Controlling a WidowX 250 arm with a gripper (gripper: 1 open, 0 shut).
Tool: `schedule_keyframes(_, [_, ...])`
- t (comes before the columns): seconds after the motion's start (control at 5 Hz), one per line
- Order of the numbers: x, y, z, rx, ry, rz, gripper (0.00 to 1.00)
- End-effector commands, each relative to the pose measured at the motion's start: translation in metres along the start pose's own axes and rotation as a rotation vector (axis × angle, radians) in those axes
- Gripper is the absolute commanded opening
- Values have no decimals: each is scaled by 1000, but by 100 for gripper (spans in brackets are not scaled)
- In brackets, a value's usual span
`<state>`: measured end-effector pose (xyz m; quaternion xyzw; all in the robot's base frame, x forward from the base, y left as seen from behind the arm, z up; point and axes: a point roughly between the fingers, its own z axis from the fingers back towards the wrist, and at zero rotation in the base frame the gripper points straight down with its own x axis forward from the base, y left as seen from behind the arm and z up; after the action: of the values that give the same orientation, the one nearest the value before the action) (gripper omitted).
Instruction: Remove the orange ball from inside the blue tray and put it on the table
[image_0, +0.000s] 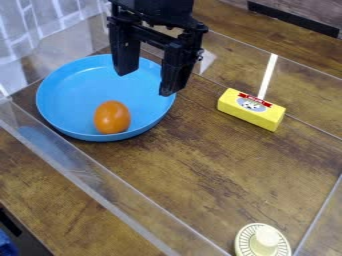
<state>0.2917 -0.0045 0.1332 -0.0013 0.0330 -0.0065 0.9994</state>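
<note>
The orange ball (112, 117) rests inside the blue tray (60, 88), toward its front right. The tray sits at the left of the dark wood table (201, 180). My gripper (146, 72) hangs over the tray's back right part, its two black fingers spread wide apart and pointing down. Nothing is between the fingers. The ball lies below and a little to the left of the fingertips, apart from them.
A yellow rectangular block (253, 108) lies on the table to the right of the tray. A small cream round lid (263, 241) sits at the bottom right edge. Clear acrylic panels (94, 185) run along the table's edges.
</note>
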Motion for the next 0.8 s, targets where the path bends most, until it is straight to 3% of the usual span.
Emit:
schedule_keyframes(0.0, [-1,6,-5,5,5,-9,100])
schedule_keyframes(0.6, [-1,26,-19,23,5,-48,100])
